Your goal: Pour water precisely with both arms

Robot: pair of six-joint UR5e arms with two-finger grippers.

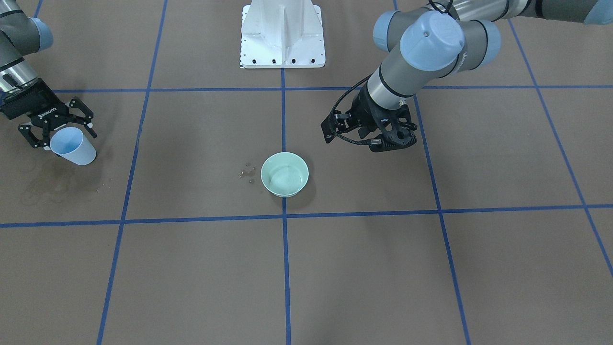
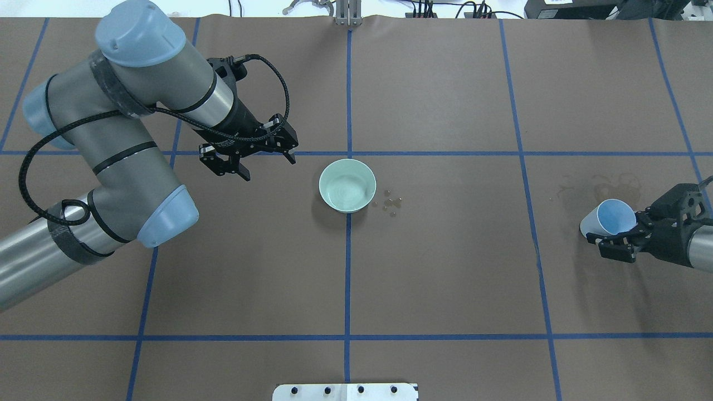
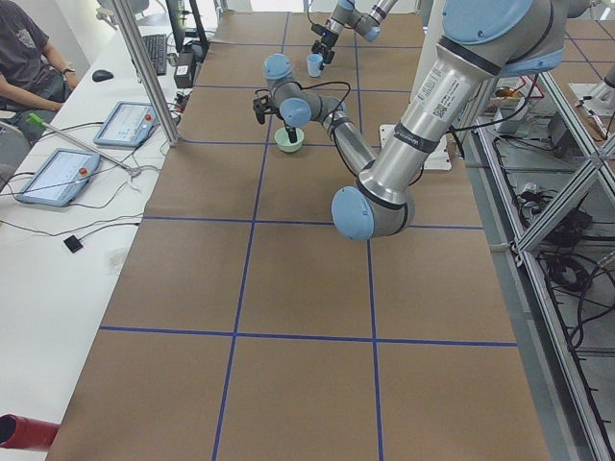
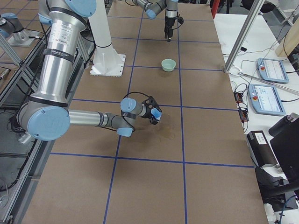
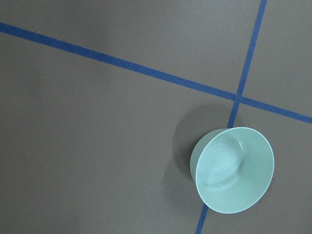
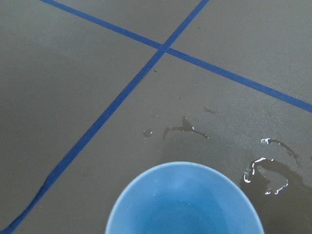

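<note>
A pale green bowl (image 1: 284,174) (image 2: 347,185) stands at the table's middle on a blue tape crossing. It also shows in the left wrist view (image 5: 234,170), with a faint glint of water low inside it. My left gripper (image 2: 268,169) (image 1: 395,142) is open and empty, hovering just beside the bowl on my left side. My right gripper (image 2: 615,231) (image 1: 64,139) is open around a light blue cup (image 2: 608,218) (image 1: 73,145) (image 6: 185,204), far out on my right. I cannot tell whether the cup holds water.
Spilled droplets (image 2: 390,203) (image 1: 247,171) lie beside the bowl. Wet patches (image 6: 265,170) (image 2: 599,185) mark the brown paper by the cup. The white pedestal base (image 1: 282,36) stands at the table's robot side. Tablets (image 3: 58,173) lie on a side bench.
</note>
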